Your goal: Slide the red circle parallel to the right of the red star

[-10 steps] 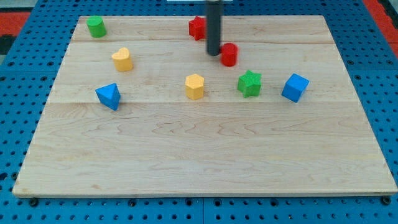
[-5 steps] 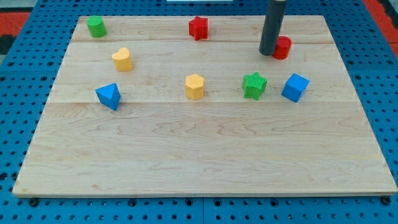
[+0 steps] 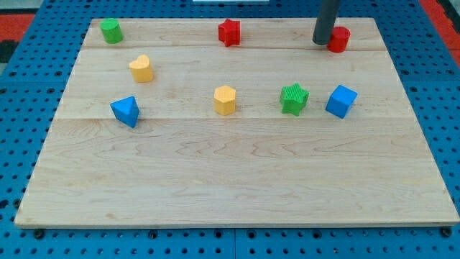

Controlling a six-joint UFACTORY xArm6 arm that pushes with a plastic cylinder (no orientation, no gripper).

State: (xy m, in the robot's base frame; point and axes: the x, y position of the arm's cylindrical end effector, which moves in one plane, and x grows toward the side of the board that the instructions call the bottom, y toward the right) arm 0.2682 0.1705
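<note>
My tip (image 3: pixel 323 42) is seen planted at the far right of the board (image 3: pixel 230 180), pressed against the left side of the red circle (image 3: pixel 339 39). No gripper is carried here, only the dark rod, so nothing is clasped; contact is made by the rod's end alone. The rod itself runs straight up and is cut off by the view's top.

The red circle is found close to the far edge, level with the red star (image 3: pixel 228 32), which sits well apart to its left. The two reds are lined up along the same far strip of the board.

Nearer and to the right, the blue cube (image 3: pixel 341 101) is spotted, and just beside it to the left, the green star (image 3: pixel 293 98). Neither is touched by my tip. Further left along that same middle row, the yellow hexagon (image 3: pixel 225 100) is placed on its own.

Over on the left half, a yellow block (image 3: pixel 141 69), its shape hard to make out, is seen a little farther back. Nearer than it, the blue triangle (image 3: pixel 126 111) is set. At the far left corner, a green block (image 3: pixel 111 31) is parked by the edge.

The board is laid on a blue pegboard (image 3: pixel 21 108).
</note>
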